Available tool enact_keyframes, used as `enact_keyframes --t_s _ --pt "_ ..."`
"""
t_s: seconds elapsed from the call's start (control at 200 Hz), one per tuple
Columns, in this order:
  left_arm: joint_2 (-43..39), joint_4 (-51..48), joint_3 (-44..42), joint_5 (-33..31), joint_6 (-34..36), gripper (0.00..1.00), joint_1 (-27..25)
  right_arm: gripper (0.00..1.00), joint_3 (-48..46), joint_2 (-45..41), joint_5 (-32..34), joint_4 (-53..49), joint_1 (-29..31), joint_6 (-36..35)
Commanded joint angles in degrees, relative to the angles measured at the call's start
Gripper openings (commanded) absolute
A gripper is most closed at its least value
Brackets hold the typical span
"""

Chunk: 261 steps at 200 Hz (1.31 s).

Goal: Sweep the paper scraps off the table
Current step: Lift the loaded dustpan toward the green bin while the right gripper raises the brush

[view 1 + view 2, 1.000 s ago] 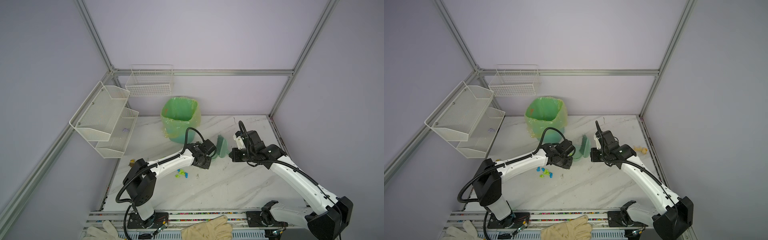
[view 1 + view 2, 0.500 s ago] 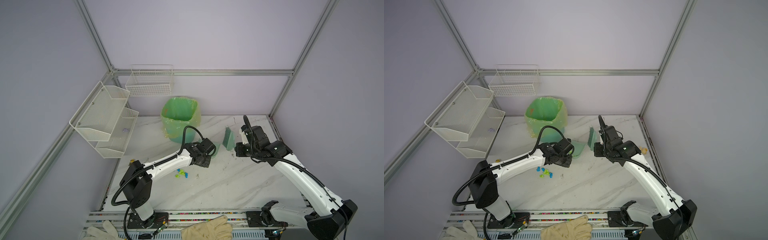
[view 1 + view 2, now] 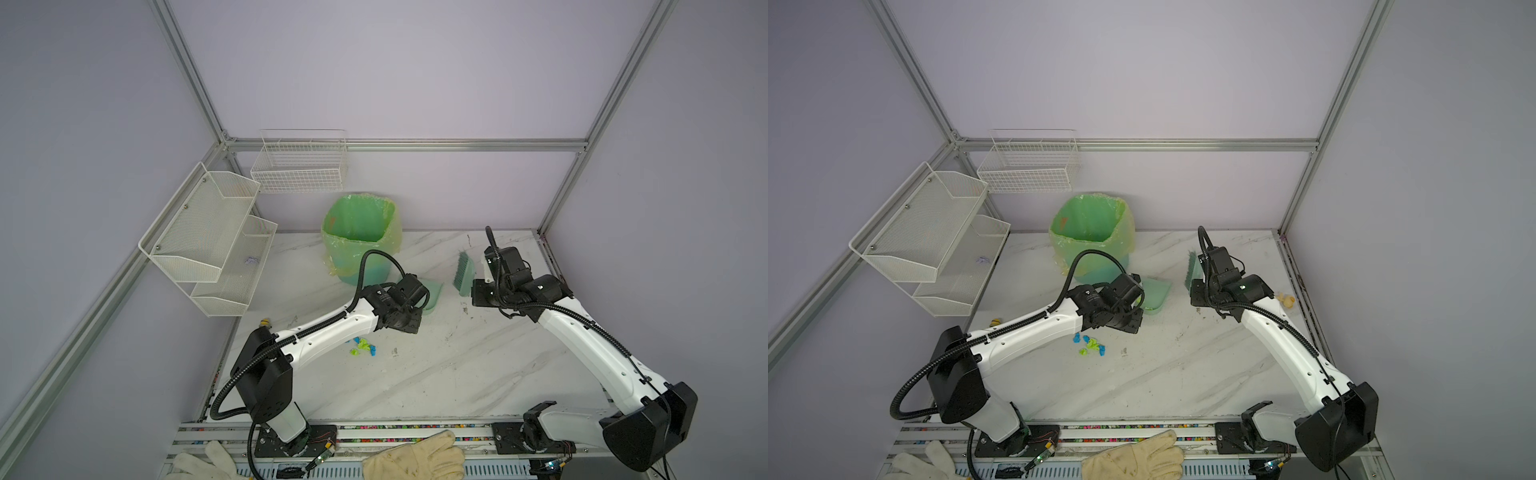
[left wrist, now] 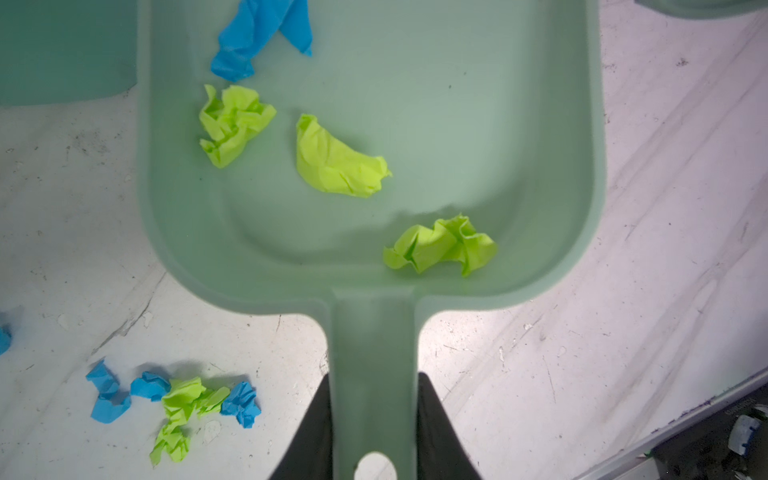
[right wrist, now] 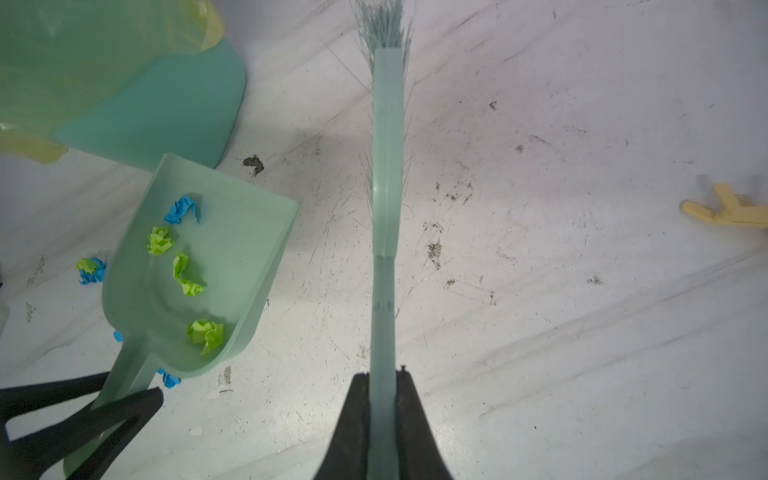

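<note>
Nearest the front rail, a work glove (image 3: 415, 459) lies outside the working area. Just beyond it, on the table (image 3: 436, 374), a small cluster of blue and green paper scraps (image 3: 362, 347) lies loose beside the left arm. In the left wrist view the cluster sits next to the dustpan's handle, outside the pan.

The left claw (image 4: 374, 386) is clamped on the handle of the dustpan (image 4: 415, 124). The pan holds four more scraps (image 4: 336, 162), one blue and three green. The pan is held up clear of the table.

Further back and to the right, the right claw (image 5: 384, 378) is closed on the handle of the brush (image 5: 388, 166). The bristles point away, well apart from the loose cluster.

At the back stands the bin (image 3: 359, 237) with its green liner, close to the pan's open edge.

The job looks part done: one load is in the pan and one cluster is left. Next, either the pan tips into the bin, or its open edge is set beside the cluster and the brush crosses over. The wads are light, so the pan must stay level.
</note>
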Motion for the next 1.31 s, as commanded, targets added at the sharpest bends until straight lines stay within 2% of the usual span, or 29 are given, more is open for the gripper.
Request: enact_keyframes --t_s 0.0,0.235,0.395,0.7,0.96,1.3 --pt "-2.1 1.8 2.4 2.0 -1.5 0.0 0.2 0.0 -0.2 1.1 -0.8 6.8 -2.5 0.7" --pt "-4.5 1.9 3.7 1.7 -2.5 0.0 0.2 0.0 -1.6 3.7 -2.4 14.4 -3.6 3.0" --pt "-4.9 1.9 6.0 1.5 -2.3 0.0 0.2 0.0 -2.6 4.4 -2.0 16.4 -4.0 3.2" --pt "-5.0 2.3 8.8 0.5 -2.7 0.0 0.3 0.0 -1.9 5.8 -5.4 18.2 -4.2 4.1" --pt "-6.6 2.2 11.7 2.8 -3.3 0.0 1.1 0.0 -2.1 6.5 -6.4 20.2 -4.1 4.4" --pt "-8.5 2.5 12.7 6.3 -6.0 0.0 4.6 0.0 -4.6 5.8 -8.1 21.8 -4.1 3.4"
